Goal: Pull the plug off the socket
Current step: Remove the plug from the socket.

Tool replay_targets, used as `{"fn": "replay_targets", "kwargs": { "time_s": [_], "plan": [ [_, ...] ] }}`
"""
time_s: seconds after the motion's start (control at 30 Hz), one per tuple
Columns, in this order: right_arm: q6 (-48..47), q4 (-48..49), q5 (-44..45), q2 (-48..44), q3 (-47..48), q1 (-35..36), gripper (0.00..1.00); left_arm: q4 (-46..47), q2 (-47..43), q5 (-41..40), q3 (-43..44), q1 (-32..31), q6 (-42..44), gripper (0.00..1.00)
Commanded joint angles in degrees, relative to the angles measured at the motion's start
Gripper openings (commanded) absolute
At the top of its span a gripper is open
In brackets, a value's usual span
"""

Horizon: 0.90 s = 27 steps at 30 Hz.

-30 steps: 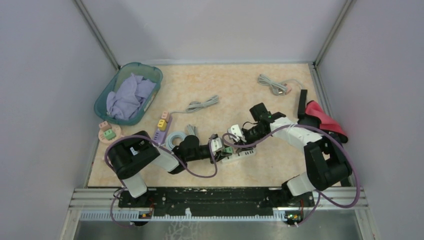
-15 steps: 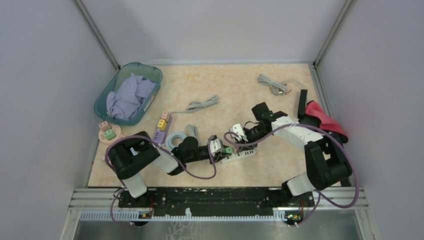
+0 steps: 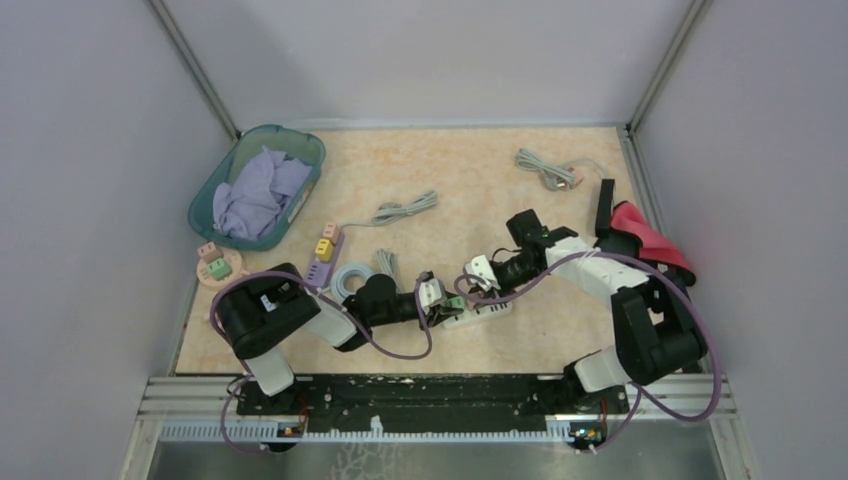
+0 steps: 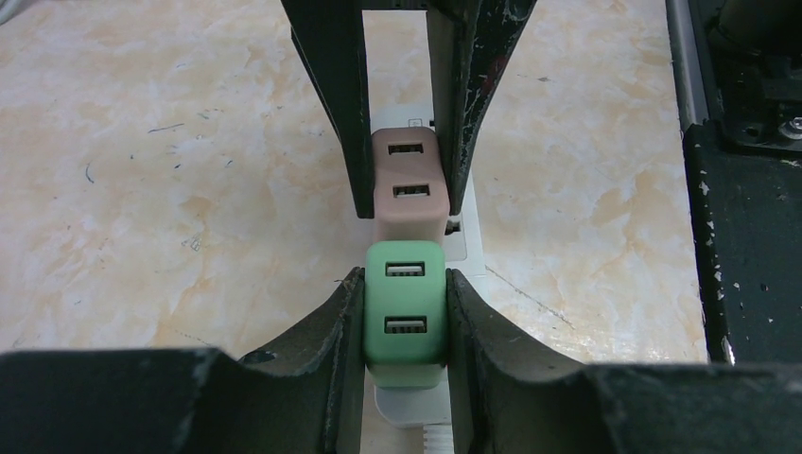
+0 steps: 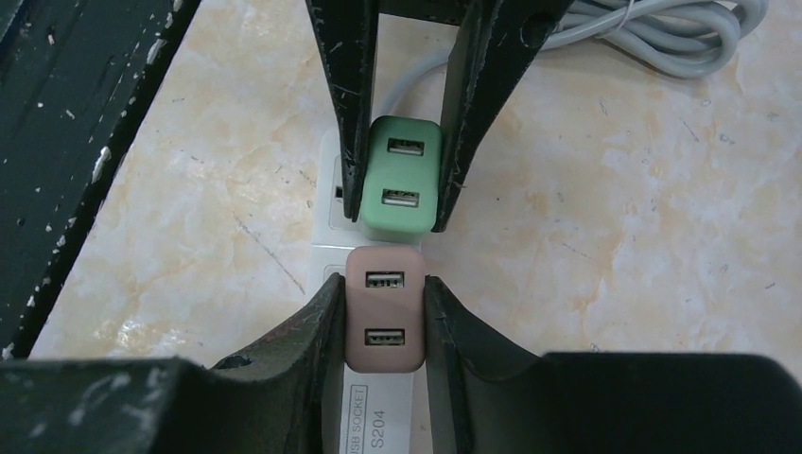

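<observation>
Left gripper (image 4: 404, 284) clamps the green plug (image 4: 404, 317), right gripper (image 5: 383, 288) clamps the pink plug (image 5: 384, 322), both plugs on the strip (image 5: 328, 236) near the desk's (image 3: 560, 200) front edge.

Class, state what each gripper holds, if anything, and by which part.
Left gripper: green plug, by its two sides. Right gripper: pink plug, by its two sides.

Green USB plug (image 4: 404, 312), pink USB plug (image 4: 408, 184) just beside it, both seated upright in white socket strip (image 4: 470, 248)
</observation>
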Motion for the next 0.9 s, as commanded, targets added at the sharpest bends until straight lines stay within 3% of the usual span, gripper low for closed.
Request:
{"fn": "replay_targets", "kwargs": {
  "time_s": [0.0, 0.17, 0.33, 0.87],
  "plan": [
    [12.1, 8.3, -10.0, -4.2, -1.8, 2.9, 0.0, -3.4, 1.7, 0.4, -0.5, 0.0, -0.2, 0.0],
    [22.1, 15.6, -7.4, -5.2, -2.2, 2.8, 0.0, -3.1, 2.3, 0.7, -0.4, 0.0, -0.6, 0.0],
    [23.8, 15.2, -5.6, -5.0, -0.8, 0.4, 0.0, -2.6, 2.6, 0.4, -1.2, 0.0, -0.9, 0.0],
    [-1.6, -3.6, -9.0, -4.1, 0.7, -3.4, 0.0, -3.3, 5.1, 0.4, 0.4, 0.0, 2.1, 0.0]
  ]
}}
